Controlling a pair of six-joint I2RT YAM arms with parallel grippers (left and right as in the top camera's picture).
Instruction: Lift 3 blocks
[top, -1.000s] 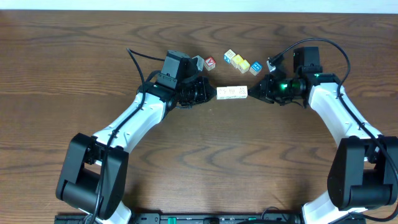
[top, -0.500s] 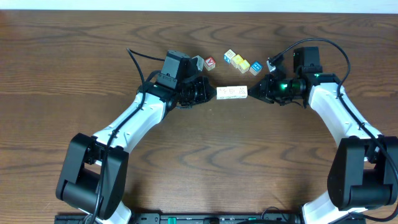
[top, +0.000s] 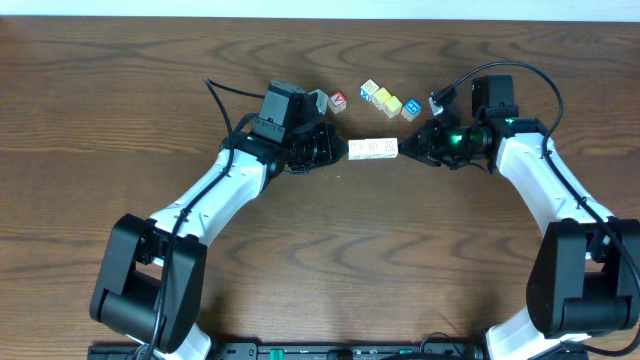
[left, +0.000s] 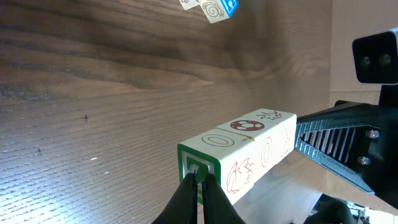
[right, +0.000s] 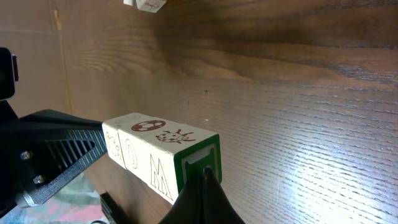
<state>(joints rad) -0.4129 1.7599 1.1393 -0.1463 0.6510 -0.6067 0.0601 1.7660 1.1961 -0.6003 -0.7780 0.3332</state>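
A: Cream blocks (top: 373, 149), where do they sit?
B: Above mid-counter (top: 150, 100), three end to end in a row.
A: And what is at the ends?
B: The left gripper (top: 344, 150) is fully closed, its tips pressed on the left end face. The right gripper (top: 402, 150) is closed too, pushing on the right end. Neither has anything between its fingers.
A: Is the row off the wood?
B: Yes; it is held up between the grippers.
A: Farther back?
B: Coloured cubes (top: 390, 103), cropped in both wrist views.
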